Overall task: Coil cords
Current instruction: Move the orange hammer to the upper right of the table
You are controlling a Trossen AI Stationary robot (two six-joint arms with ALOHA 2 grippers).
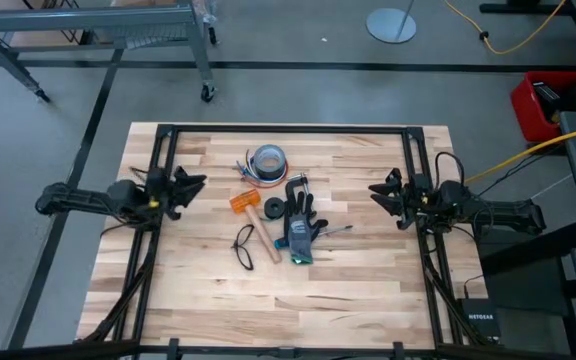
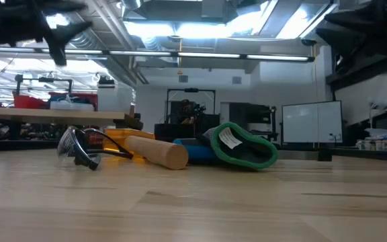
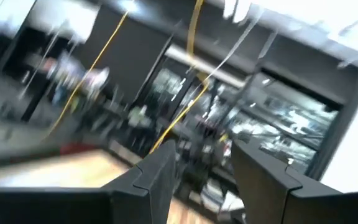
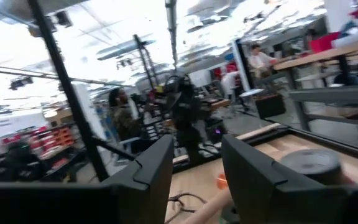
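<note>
A pair of dark-framed glasses lies flat on the table's middle, near side. A small round black disc [image 1: 272, 208] lies flat beside the glove. A bundle of thin coloured wires [image 1: 246, 170] lies by the tape roll. My left gripper [image 1: 200, 184] hovers open at the table's left, well clear of these things; its wrist view [image 3: 204, 186] shows only the room. My right gripper [image 1: 376, 190] hovers open at the table's right, facing the pile [image 4: 197, 180]. Both are empty.
A blue-grey tape roll [image 1: 268, 160] lies at the far middle. An orange-headed mallet [image 1: 248, 205] with a wooden handle, a metal clamp [image 1: 296, 185] and a black-and-blue glove [image 1: 300, 232] crowd the centre. Dark frame rails [image 1: 158, 200] run along both sides. People show beyond the table [image 4: 124, 118].
</note>
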